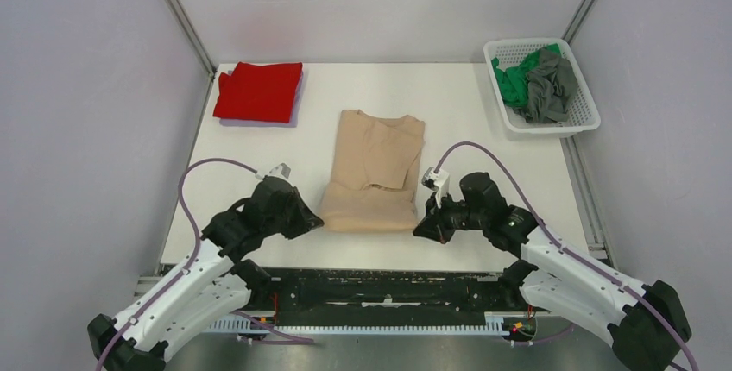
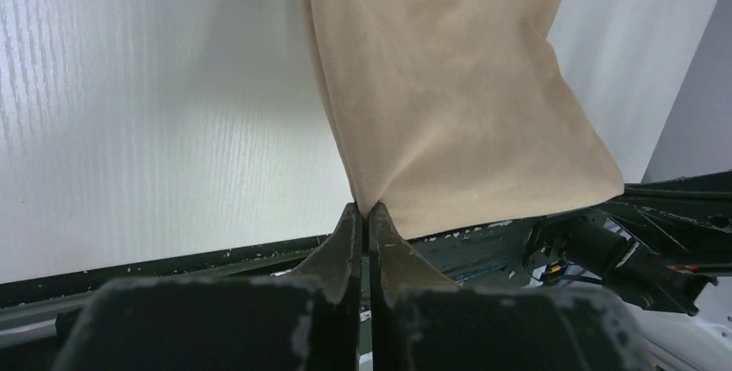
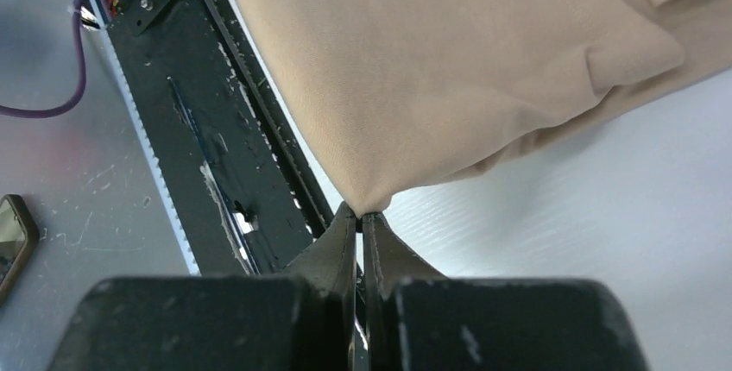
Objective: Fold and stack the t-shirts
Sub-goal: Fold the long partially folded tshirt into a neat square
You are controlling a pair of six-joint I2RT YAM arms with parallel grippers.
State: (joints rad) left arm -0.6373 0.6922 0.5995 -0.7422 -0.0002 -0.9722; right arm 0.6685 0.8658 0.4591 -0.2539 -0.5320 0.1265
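Corners of beige t-shirt (image 1: 373, 172) at near hem pinched: left one in left end effector (image 2: 363, 214), right one in right end effector (image 3: 360, 218), both jaws closed tight on cloth. Shirt folded into rough rectangle at mid tabletop (image 1: 501, 181), near hem lifted. Red t-shirt (image 1: 259, 91) folded at far left. Green t-shirt (image 1: 511, 78) and grey t-shirt (image 1: 552, 86) heaped in white basket (image 1: 590, 103).

Plain colours on white

We see a plain beige t-shirt (image 1: 373, 172), a solid red t-shirt (image 1: 259, 91), a green t-shirt (image 1: 511, 82), a grey t-shirt (image 1: 551, 86), a white mesh basket (image 1: 552, 129), a white table (image 1: 483, 129) with faint fine ribbing, and a black left gripper (image 2: 364, 211) and right gripper (image 3: 360, 214).
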